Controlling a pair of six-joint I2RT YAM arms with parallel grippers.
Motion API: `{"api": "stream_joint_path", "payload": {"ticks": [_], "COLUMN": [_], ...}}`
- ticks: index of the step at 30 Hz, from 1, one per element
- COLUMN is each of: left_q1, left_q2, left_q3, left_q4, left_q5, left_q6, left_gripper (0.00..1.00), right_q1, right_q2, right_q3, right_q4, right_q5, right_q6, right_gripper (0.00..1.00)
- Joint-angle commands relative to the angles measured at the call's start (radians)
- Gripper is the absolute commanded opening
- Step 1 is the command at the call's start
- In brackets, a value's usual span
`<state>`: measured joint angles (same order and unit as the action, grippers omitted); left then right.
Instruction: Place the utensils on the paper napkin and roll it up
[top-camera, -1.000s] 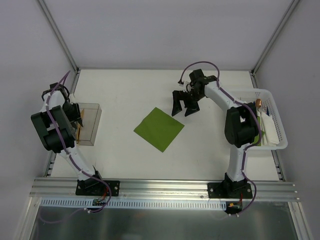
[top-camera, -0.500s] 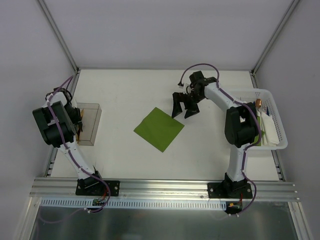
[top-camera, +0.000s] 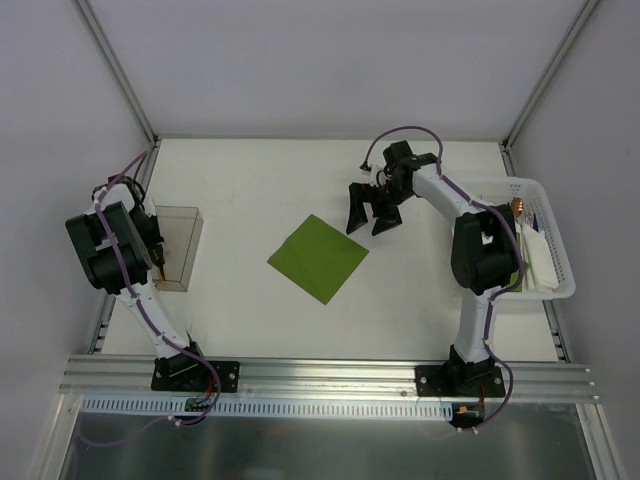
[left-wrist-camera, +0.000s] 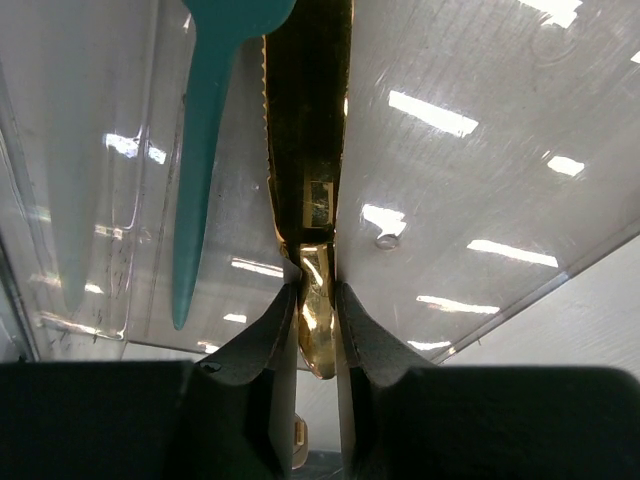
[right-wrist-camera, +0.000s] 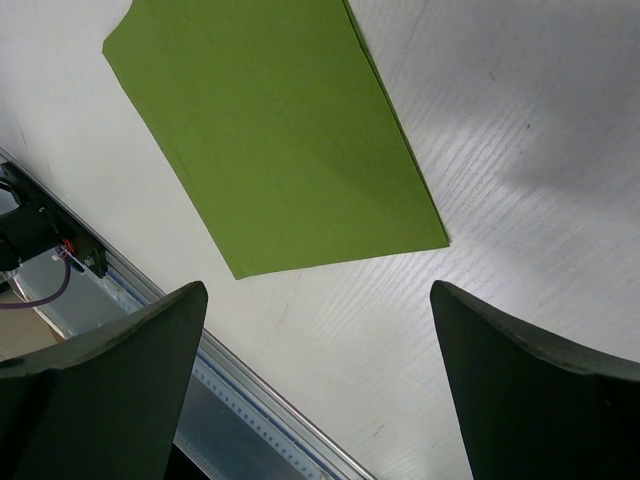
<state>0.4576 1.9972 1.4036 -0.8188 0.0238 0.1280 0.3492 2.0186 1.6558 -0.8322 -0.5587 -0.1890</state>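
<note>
The olive-green paper napkin (top-camera: 318, 258) lies flat on the white table, with nothing on it; it also shows in the right wrist view (right-wrist-camera: 270, 130). My right gripper (top-camera: 372, 218) hangs open and empty just beyond the napkin's far right corner (right-wrist-camera: 318, 292). My left gripper (left-wrist-camera: 314, 292) is shut on the golden-brown handle of a utensil (left-wrist-camera: 318, 320), whose serrated blade (left-wrist-camera: 300, 120) points into a clear plastic container (top-camera: 180, 248) at the table's left edge. From above, the left gripper (top-camera: 157, 258) is mostly hidden under its arm.
A teal plastic utensil (left-wrist-camera: 205, 150) lies in the clear container beside the held one. A white basket (top-camera: 562, 290) at the right edge holds white paper sheets and a copper-coloured piece (top-camera: 518, 207). Aluminium frame posts stand at the far corners.
My left wrist has lowered into the clear container, and the orange handles seen there before are now mostly hidden. My right gripper has shifted slightly right.
</note>
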Motion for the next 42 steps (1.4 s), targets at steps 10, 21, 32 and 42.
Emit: {"api": "stream_joint_path", "payload": {"ticks": [10, 21, 32, 42], "left_q1": [-0.014, -0.033, -0.094, -0.436], "left_q2": [-0.044, -0.227, -0.371, -0.402], "left_q3": [0.005, -0.017, -0.031, 0.135], "left_q4": [0.035, 0.026, 0.01, -0.117], "left_q5": [0.037, 0.117, 0.185, 0.185], "left_q6": [-0.016, -0.056, -0.097, -0.312], "left_gripper": [0.0, 0.0, 0.0, 0.0], "right_q1": [-0.003, -0.004, -0.004, -0.004], "right_q2": [-0.055, -0.06, -0.078, -0.095], "right_q3": [0.013, 0.019, 0.004, -0.008], "right_q4": [-0.001, -0.002, -0.001, -0.01], "right_q5": [-0.033, -0.035, -0.035, -0.007], "right_q6": [-0.01, -0.009, -0.003, 0.005], "right_gripper": [0.99, 0.99, 0.99, 0.99]}}
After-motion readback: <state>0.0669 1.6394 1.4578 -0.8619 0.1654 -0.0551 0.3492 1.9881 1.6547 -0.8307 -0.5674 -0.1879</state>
